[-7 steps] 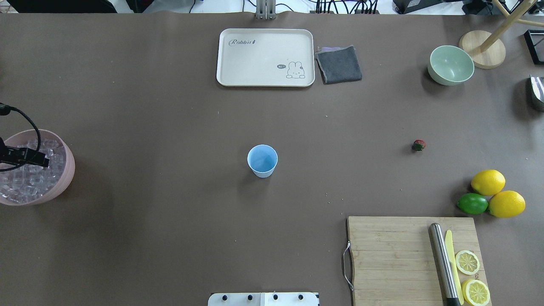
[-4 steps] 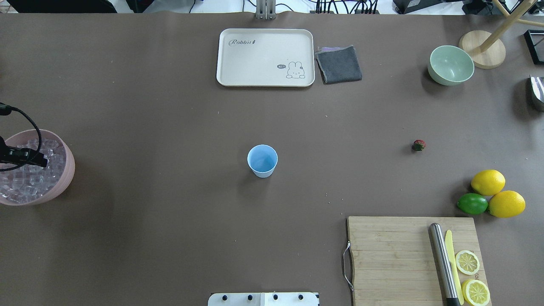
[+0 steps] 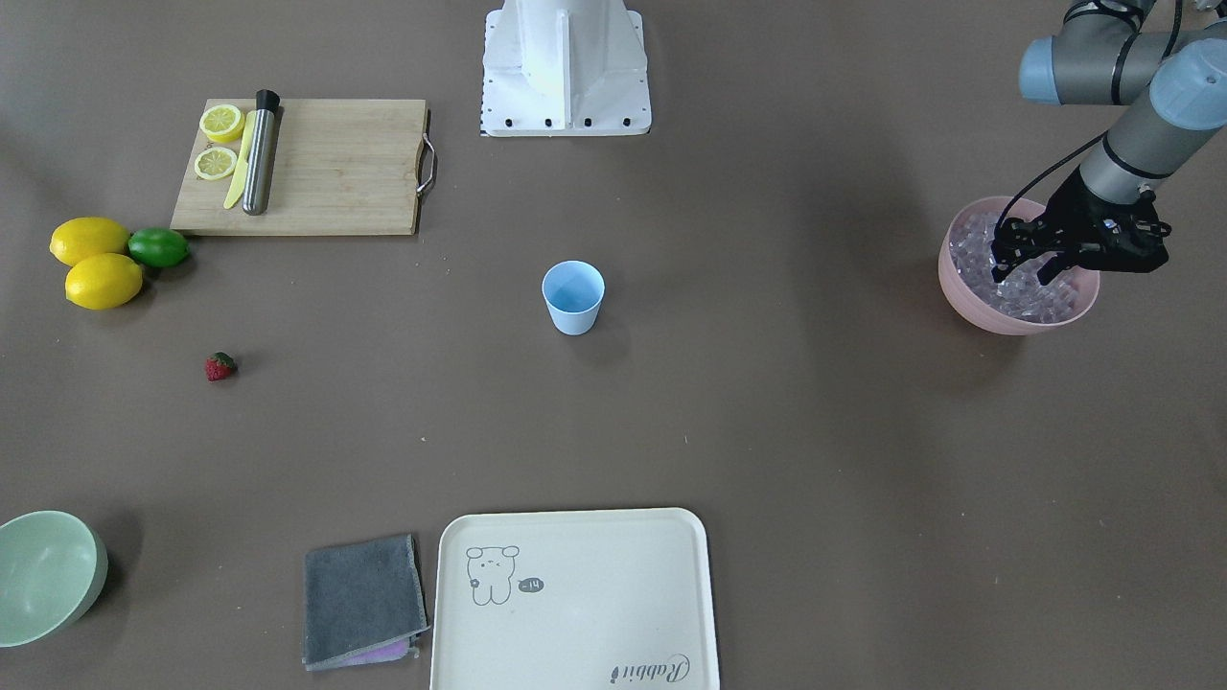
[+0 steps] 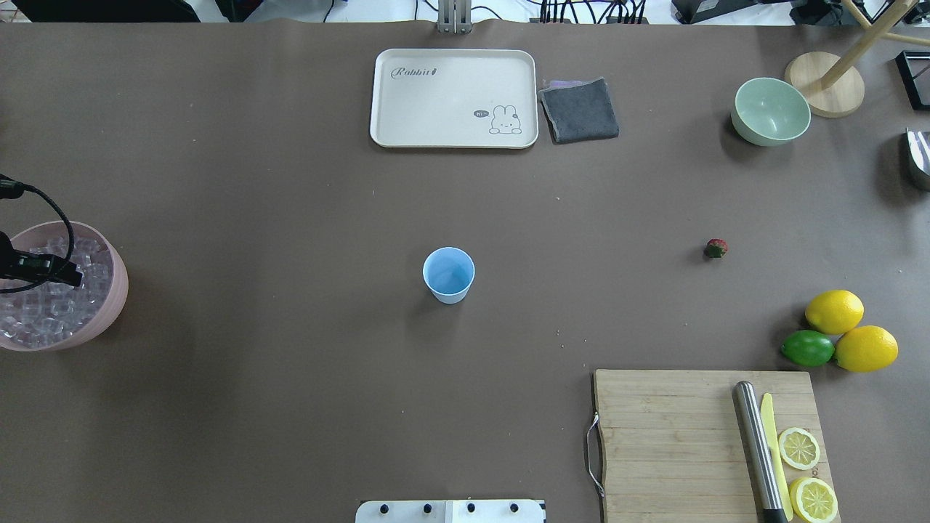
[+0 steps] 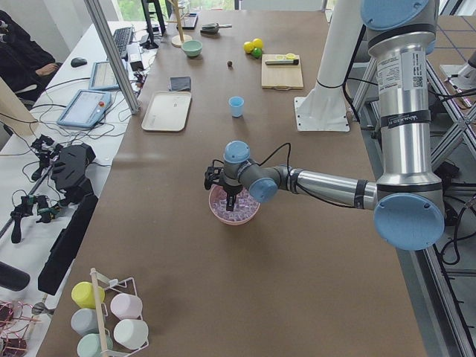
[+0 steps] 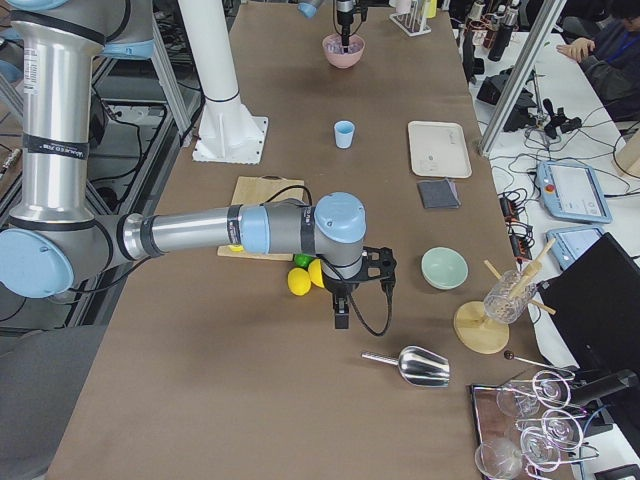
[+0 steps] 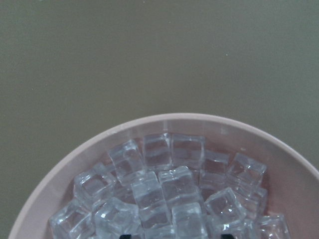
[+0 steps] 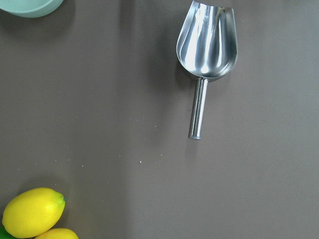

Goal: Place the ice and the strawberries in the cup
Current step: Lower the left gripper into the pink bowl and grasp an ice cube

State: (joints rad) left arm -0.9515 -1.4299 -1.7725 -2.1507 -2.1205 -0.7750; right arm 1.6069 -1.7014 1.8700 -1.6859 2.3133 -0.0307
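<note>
The light blue cup (image 4: 449, 274) stands upright and empty mid-table, also in the front view (image 3: 573, 297). The small red strawberry (image 4: 716, 248) lies alone to its right (image 3: 219, 366). The ice (image 7: 164, 189) is a heap of clear cubes in a pink bowl (image 4: 116, 290) at the table's left edge. My left gripper (image 3: 1028, 273) is open, tips down among the cubes, holding nothing that shows. My right gripper (image 6: 342, 318) shows only in the right side view, pointing down beside the lemons; I cannot tell whether it is open.
A metal scoop (image 8: 207, 47) lies on the table under the right wrist. Two lemons (image 4: 834, 311) and a lime (image 4: 808, 348) sit by a cutting board (image 4: 668, 436) with a knife and lemon slices. A cream tray (image 4: 450, 98), grey cloth (image 4: 580, 109) and pale green bowl (image 4: 770, 110) are at the far side.
My left gripper has barely moved over the ice bowl. The cup, strawberry and everything else stay where they were.
</note>
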